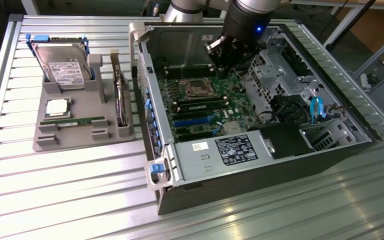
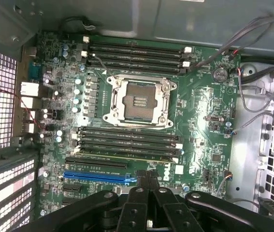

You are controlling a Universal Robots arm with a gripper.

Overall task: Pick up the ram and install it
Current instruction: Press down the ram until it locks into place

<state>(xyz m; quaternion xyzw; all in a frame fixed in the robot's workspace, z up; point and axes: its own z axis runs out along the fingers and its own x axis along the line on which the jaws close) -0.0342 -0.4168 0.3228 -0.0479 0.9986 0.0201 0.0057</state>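
A ram (image 1: 72, 121), a long thin green stick, lies flat in the grey holder (image 1: 45, 140) at the exterior view's left, far from the gripper. A similar green stick (image 1: 203, 105) (image 2: 127, 157) stands seated in one memory slot of the motherboard (image 1: 229, 100) (image 2: 199, 111), below the empty processor socket (image 1: 197, 88) (image 2: 139, 101). My gripper (image 1: 219, 71) (image 2: 148, 180) hangs inside the open computer case (image 1: 178, 200) above the motherboard. Its black fingers (image 2: 137, 193) are shut together with nothing between them.
The holder also carries a silver hard drive (image 1: 64, 65), a square silver processor (image 1: 56, 106) and an upright card (image 1: 120, 95). Case walls, a drive cage (image 1: 279, 65), the power supply (image 1: 229, 150) and loose cables (image 2: 257, 96) ring the motherboard.
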